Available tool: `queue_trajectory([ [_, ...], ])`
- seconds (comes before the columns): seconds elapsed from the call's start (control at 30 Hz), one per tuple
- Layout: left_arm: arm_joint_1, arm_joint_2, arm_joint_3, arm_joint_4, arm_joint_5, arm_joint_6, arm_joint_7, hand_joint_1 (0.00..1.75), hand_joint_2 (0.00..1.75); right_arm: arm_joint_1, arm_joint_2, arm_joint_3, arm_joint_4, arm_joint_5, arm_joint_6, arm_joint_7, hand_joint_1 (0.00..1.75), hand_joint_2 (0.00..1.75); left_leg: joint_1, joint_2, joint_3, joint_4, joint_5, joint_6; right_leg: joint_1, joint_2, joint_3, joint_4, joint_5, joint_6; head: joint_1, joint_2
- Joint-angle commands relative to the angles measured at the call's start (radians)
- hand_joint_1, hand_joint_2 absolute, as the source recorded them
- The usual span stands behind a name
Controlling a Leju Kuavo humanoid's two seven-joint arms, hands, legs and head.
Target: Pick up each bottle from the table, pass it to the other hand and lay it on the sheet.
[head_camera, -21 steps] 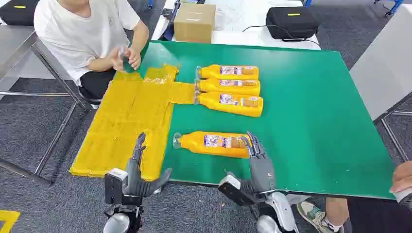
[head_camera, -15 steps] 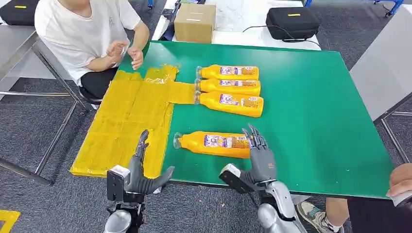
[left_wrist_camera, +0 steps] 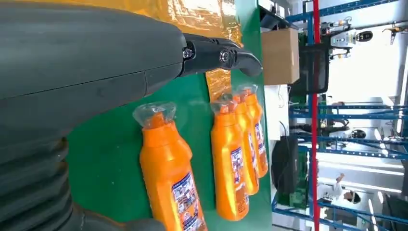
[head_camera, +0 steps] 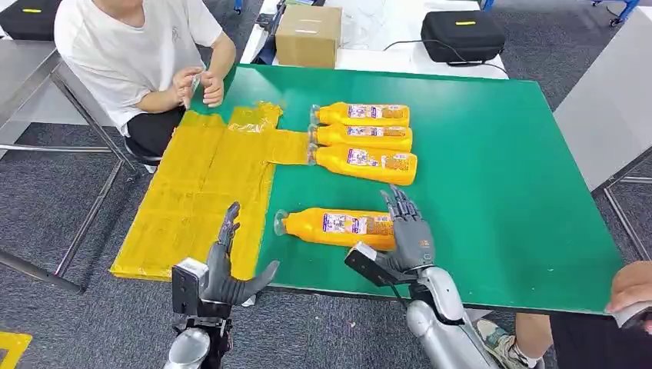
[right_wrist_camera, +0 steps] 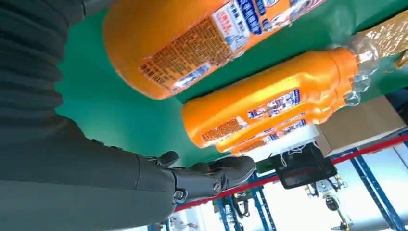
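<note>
Several orange bottles lie on the green table (head_camera: 492,154). The nearest bottle (head_camera: 338,227) (left_wrist_camera: 171,173) (right_wrist_camera: 192,38) lies alone, cap pointing to the yellow sheet (head_camera: 207,184). My right hand (head_camera: 411,234) hovers open at that bottle's base end, fingers spread beside it, not gripping. Three more bottles (head_camera: 361,142) (left_wrist_camera: 238,144) (right_wrist_camera: 269,106) lie side by side farther back. My left hand (head_camera: 223,269) is open at the table's near edge, over the sheet's near corner, its fingers (left_wrist_camera: 221,55) holding nothing.
A person in a white shirt (head_camera: 131,54) sits at the far left corner, hands near the sheet's end. A cardboard box (head_camera: 307,34) and a black case (head_camera: 461,34) stand behind the table. Another person's hand (head_camera: 634,288) shows at the near right edge.
My right hand has moved forward along the table to the base of the nearest bottle. My left hand has risen slightly. The person's hands shifted.
</note>
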State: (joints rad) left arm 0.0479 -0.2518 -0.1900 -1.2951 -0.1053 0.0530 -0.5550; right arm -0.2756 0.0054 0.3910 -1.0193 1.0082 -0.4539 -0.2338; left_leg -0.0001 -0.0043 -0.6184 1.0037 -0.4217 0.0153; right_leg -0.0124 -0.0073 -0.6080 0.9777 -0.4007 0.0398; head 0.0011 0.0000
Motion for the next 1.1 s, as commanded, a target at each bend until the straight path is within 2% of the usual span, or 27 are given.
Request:
queue_trajectory([
  [0.03, -0.013, 0.011, -0.008, 0.023, -0.003, -0.011, -0.002, 0.00, 1.75, 0.003, 0.002, 0.017, 0.022, -0.007, 0.011, 0.024, 0.00, 1.75, 0.001, 0.001, 0.006, 0.000, -0.003, -0.001, 0.001, 0.001, 0.006, 0.000, -0.003, -0.002, 0.000, 0.000],
  [0.23, -0.042, 0.010, -0.018, 0.044, -0.004, -0.016, -0.001, 0.00, 1.75, -0.107, 0.017, 0.007, 0.194, -0.064, 0.084, -0.004, 0.00, 1.75, 0.000, 0.002, 0.002, -0.001, -0.001, -0.001, 0.000, 0.002, 0.002, -0.001, 0.000, -0.001, 0.000, 0.000],
  [0.4, -0.054, 0.008, -0.018, 0.060, -0.003, -0.019, 0.001, 0.00, 1.75, -0.189, 0.028, 0.044, 0.315, -0.027, 0.125, 0.020, 0.00, 1.75, 0.000, 0.003, 0.004, -0.001, -0.001, -0.001, 0.000, 0.003, 0.003, -0.001, 0.000, -0.001, 0.000, 0.000],
  [0.53, -0.060, 0.008, -0.015, 0.065, -0.001, -0.025, 0.007, 0.00, 1.75, -0.275, 0.038, 0.091, 0.417, 0.045, 0.111, 0.064, 0.00, 1.75, 0.000, 0.004, 0.005, -0.001, -0.001, 0.000, 0.000, 0.004, 0.004, -0.001, 0.000, -0.001, 0.000, 0.000],
  [0.73, -0.080, 0.003, -0.021, 0.091, 0.001, -0.031, 0.007, 0.00, 1.75, -0.348, 0.056, 0.118, 0.524, 0.081, 0.105, 0.072, 0.00, 1.75, 0.000, 0.002, 0.004, 0.000, 0.000, 0.000, 0.000, 0.002, 0.003, 0.000, 0.000, -0.001, 0.000, 0.000],
  [0.83, -0.082, 0.002, -0.022, 0.091, 0.001, -0.031, 0.007, 0.00, 1.75, -0.352, 0.057, 0.118, 0.528, 0.081, 0.109, 0.072, 0.00, 1.75, 0.000, 0.002, 0.003, 0.000, 0.000, 0.000, 0.000, 0.002, 0.003, 0.000, 0.000, -0.001, 0.000, 0.000],
  [0.93, -0.085, 0.006, -0.020, 0.098, 0.003, -0.031, 0.007, 0.00, 1.75, -0.386, 0.073, 0.136, 0.588, 0.095, 0.159, 0.082, 0.00, 1.75, 0.000, 0.001, 0.003, 0.000, 0.000, 0.000, 0.000, 0.001, 0.003, 0.000, 0.000, -0.001, 0.000, 0.000],
  [1.0, -0.084, 0.008, -0.016, 0.095, 0.008, -0.028, 0.005, 0.00, 1.75, -0.405, 0.084, 0.136, 0.614, 0.089, 0.217, 0.096, 0.00, 1.75, 0.000, 0.002, 0.004, 0.000, -0.001, 0.000, 0.000, 0.002, 0.003, 0.000, 0.000, -0.001, 0.000, 0.000],
  [1.03, -0.083, 0.011, -0.012, 0.095, 0.011, -0.026, 0.005, 0.00, 1.75, -0.427, 0.089, 0.158, 0.642, 0.100, 0.305, 0.122, 0.00, 1.75, 0.000, 0.002, 0.003, 0.000, 0.000, 0.000, 0.000, 0.002, 0.002, 0.000, 0.000, -0.001, 0.000, 0.000],
  [1.07, -0.084, 0.012, -0.011, 0.098, 0.012, -0.025, 0.004, 0.00, 1.75, -0.435, 0.089, 0.168, 0.651, 0.099, 0.342, 0.127, 0.00, 1.75, 0.000, 0.002, 0.005, 0.000, -0.001, 0.000, 0.000, 0.002, 0.004, 0.001, -0.001, -0.001, 0.000, 0.000],
  [1.1, -0.084, 0.013, -0.010, 0.098, 0.012, -0.025, 0.004, 0.00, 1.75, -0.437, 0.088, 0.168, 0.651, 0.099, 0.343, 0.127, 0.00, 1.75, 0.000, 0.003, 0.004, 0.000, -0.001, 0.000, 0.000, 0.003, 0.003, 0.001, 0.000, -0.001, 0.000, 0.000],
])
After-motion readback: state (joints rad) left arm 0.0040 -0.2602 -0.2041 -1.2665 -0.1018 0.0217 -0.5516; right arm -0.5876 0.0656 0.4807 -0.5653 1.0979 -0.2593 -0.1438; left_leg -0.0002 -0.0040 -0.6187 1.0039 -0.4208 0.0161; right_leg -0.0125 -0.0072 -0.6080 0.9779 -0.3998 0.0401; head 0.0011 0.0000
